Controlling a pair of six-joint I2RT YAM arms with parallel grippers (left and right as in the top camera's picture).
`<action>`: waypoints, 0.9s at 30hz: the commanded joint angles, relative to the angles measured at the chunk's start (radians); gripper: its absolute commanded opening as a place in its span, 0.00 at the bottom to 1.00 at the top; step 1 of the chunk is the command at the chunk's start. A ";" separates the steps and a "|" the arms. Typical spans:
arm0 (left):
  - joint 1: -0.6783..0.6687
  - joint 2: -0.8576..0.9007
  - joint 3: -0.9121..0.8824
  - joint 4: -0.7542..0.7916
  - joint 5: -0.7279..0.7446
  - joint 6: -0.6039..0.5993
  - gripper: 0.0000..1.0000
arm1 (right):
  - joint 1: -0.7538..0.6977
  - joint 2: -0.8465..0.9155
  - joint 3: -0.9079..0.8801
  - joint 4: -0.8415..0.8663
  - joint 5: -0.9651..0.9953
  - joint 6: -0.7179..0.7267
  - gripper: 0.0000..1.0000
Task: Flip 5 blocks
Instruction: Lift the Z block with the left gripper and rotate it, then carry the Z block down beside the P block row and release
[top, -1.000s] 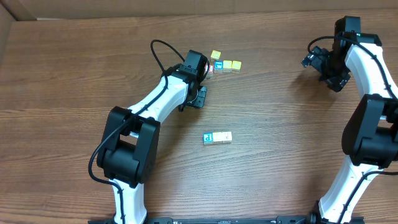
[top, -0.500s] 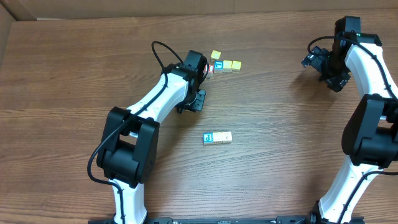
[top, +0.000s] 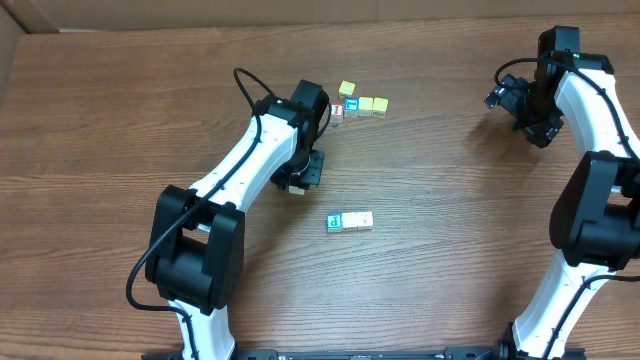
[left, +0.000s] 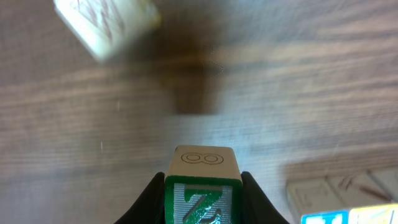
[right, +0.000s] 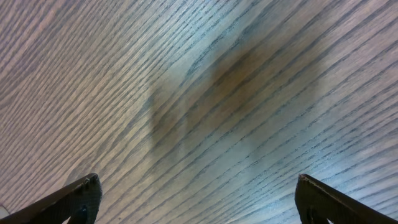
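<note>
Mid-carry, it seems: left jaws pinch a green-faced wooden letter cube (left: 202, 202) above the desk (left: 298, 93), right jaws spread wide; next, lower and release.

Brown wood-grain table (top: 450, 250), two cube groups on it. Toward 12 o'clock from centre there's a tight row: red-faced cube (top: 337, 110), blue-faced cube (top: 351, 106), yellow cube (top: 366, 104), second yellow cube (top: 380, 103). Third yellow cube (top: 346, 88) sits just at 11 o'clock of the blue one. Just off centre at 5 o'clock, touching in a row: teal-green-faced cube (top: 335, 222), whitish cube (top: 351, 221), cream cube (top: 365, 220).
</note>
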 joint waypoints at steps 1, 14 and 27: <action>0.002 -0.023 0.014 -0.043 0.013 -0.099 0.14 | 0.001 -0.030 0.017 0.005 0.000 -0.004 1.00; -0.071 -0.023 -0.006 -0.077 0.062 -0.267 0.14 | 0.001 -0.030 0.017 0.005 0.000 -0.004 1.00; -0.137 -0.023 -0.137 0.006 -0.043 -0.429 0.12 | 0.001 -0.030 0.017 0.005 0.000 -0.004 1.00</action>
